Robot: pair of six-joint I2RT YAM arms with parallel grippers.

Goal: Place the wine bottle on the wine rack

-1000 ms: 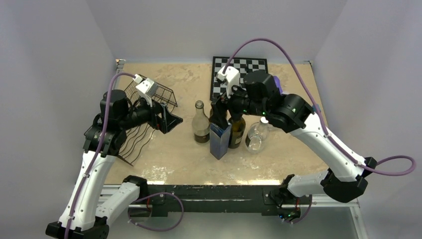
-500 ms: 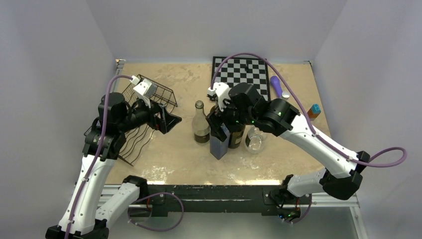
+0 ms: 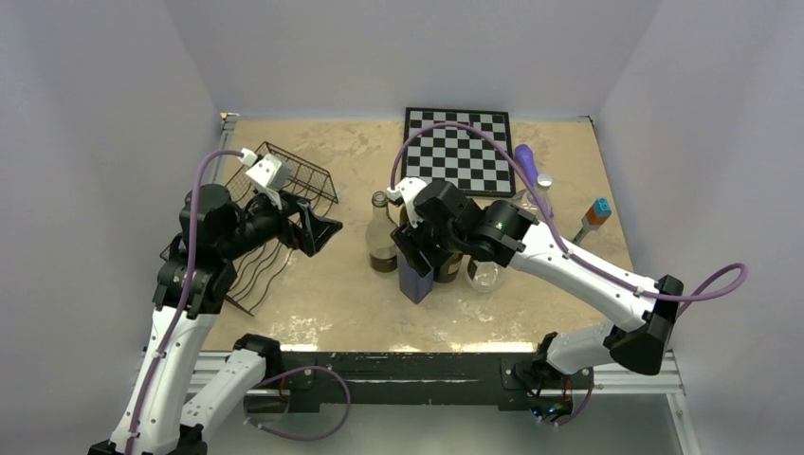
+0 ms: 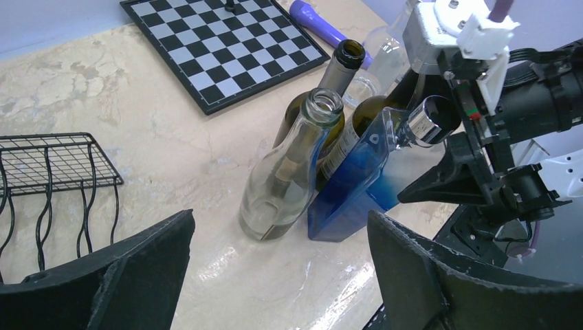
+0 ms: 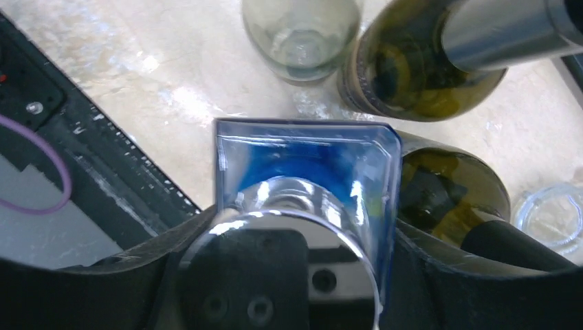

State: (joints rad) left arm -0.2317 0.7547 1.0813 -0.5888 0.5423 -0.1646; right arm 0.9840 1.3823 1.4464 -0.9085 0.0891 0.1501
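A blue square bottle (image 3: 417,281) with a shiny cap (image 4: 430,120) stands mid-table among the other bottles. My right gripper (image 3: 417,248) has come down over its top. In the right wrist view my right gripper (image 5: 306,220) has its fingers (image 5: 172,247) against both sides of the blue bottle (image 5: 302,155), just below the cap. The black wire wine rack (image 3: 294,180) lies tilted at the left. My left gripper (image 3: 320,232) hovers open beside the rack, facing the bottles. In the left wrist view my left gripper (image 4: 280,227) holds nothing and the wine rack (image 4: 48,165) is at the left edge.
A clear bottle (image 3: 382,237) stands left of the blue one. Two dark green bottles (image 3: 451,263) and a clear glass (image 3: 485,275) are to its right. A chessboard (image 3: 460,150), a purple object (image 3: 526,163) and a small orange-and-blue item (image 3: 597,210) lie behind.
My right arm moved down onto the blue bottle, uncovering the chessboard, and its jaws narrowed around the bottle. The left arm barely moved.
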